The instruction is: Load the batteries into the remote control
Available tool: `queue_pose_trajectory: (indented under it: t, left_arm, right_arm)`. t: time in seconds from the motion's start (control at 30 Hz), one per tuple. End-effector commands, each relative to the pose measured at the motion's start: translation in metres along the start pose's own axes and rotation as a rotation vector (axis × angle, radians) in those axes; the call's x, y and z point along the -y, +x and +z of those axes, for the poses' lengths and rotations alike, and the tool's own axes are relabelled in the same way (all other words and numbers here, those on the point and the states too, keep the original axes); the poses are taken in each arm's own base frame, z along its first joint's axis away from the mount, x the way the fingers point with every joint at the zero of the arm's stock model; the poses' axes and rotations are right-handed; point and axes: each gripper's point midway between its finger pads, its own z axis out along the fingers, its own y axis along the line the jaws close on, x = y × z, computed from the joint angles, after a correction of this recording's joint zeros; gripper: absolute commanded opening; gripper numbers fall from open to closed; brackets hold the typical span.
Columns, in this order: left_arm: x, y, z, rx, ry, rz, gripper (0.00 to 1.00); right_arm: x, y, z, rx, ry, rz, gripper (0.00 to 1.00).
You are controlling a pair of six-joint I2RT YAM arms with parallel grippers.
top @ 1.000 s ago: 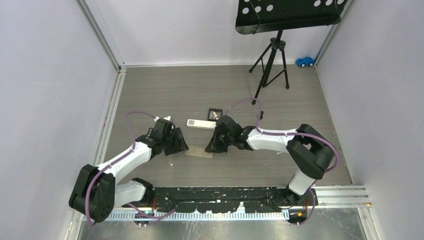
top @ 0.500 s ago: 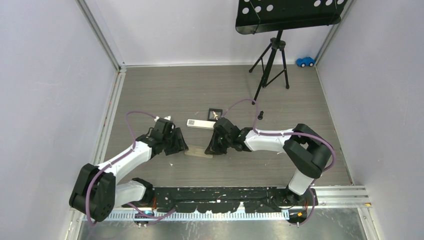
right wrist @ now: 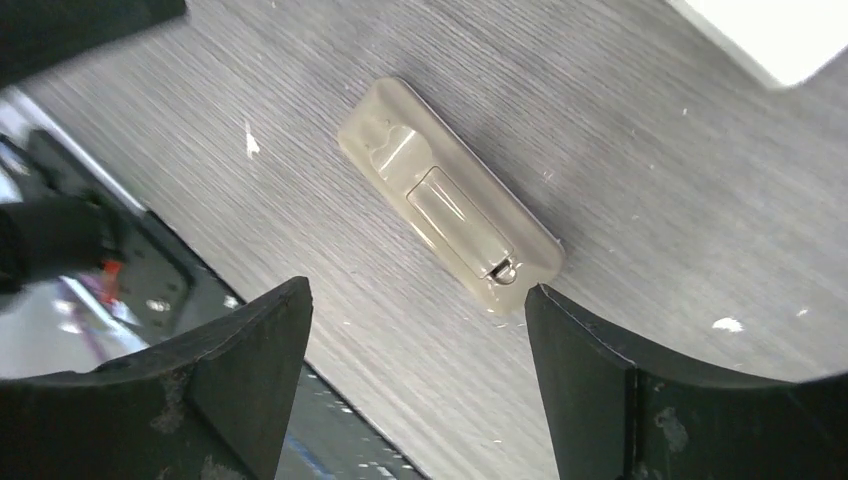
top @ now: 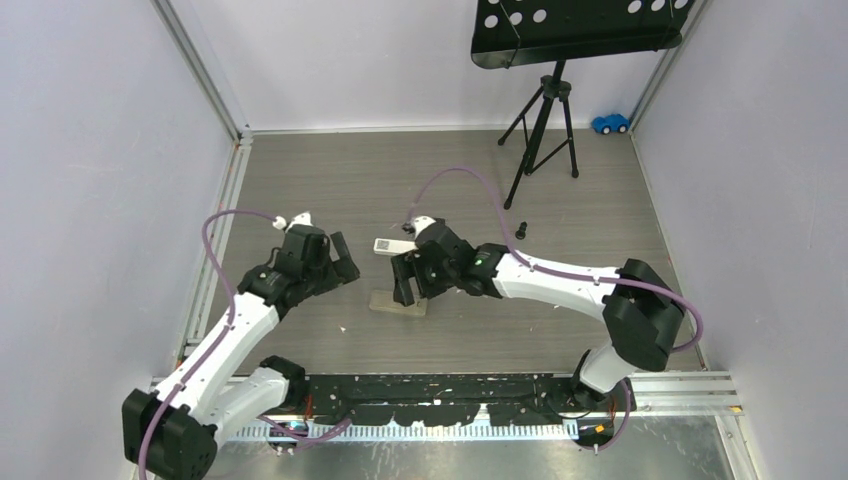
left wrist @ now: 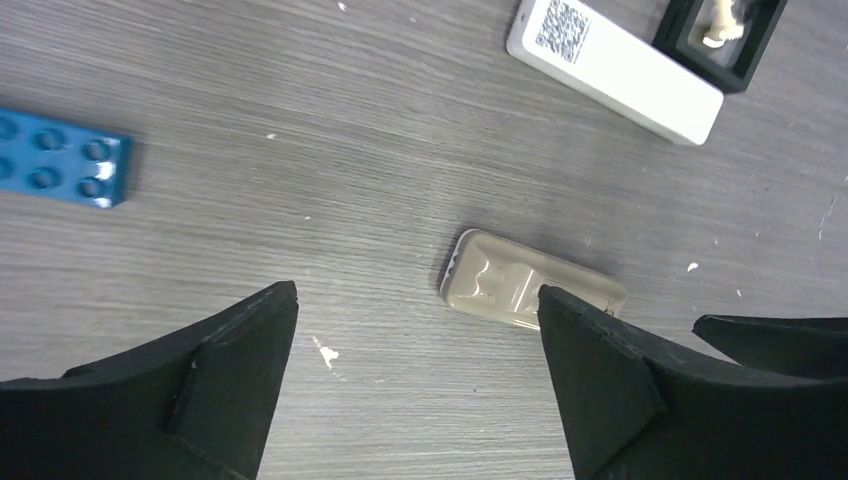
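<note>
Two claws hang over the table, both spread apart and holding nothing: the left claw (left wrist: 417,292) and the right claw (right wrist: 415,290). The remote (right wrist: 450,195) lies back up directly below the right claw, touching neither finger. Its battery door (right wrist: 455,222) looks closed. The likely next move is to pin the body, then slide the door off at its small catch (right wrist: 503,270). No batteries show.

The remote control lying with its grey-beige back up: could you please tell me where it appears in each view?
Top external: the remote control lies just below centre, slightly left.
Left wrist: it sits right of centre, in the lower half.
Right wrist: it lies diagonally across the centre.
Shared landmark: the longer white remote, just beyond it, upper right, top right corner.
</note>
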Motion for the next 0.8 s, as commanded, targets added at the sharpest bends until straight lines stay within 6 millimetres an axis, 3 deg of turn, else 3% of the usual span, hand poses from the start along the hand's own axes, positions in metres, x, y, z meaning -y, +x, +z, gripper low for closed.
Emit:
queue_pose_trajectory:
  t: [0.0,0.2,0.33,0.57,0.77]
  left_arm:
    - [-0.020,-0.025,-0.031,0.080,-0.110,-0.024,0.96]
    - [-0.014,-0.039,-0.052,0.053,-0.088,-0.065,1.00]
    - [-0.007,-0.039,-0.054,0.014,-0.042,-0.072,1.00]
    - [0.001,-0.037,-0.051,-0.022,0.025,-0.064,1.00]
    - [0.000,-0.037,-0.048,-0.034,0.028,-0.053,1.00]
  right_arm:
    - [0.021,0.009,0.001,-0.095,0.145,-0.419,0.83]
    - [0.029,0.012,0.023,-0.195,0.148,-0.613,0.85]
    - [0.027,0.017,0.042,-0.251,0.108,-0.682,0.85]
    - [0.020,0.020,0.057,-0.284,0.039,-0.743,0.82]
    - [0.021,0.042,0.071,-0.352,-0.038,-0.772,0.69]
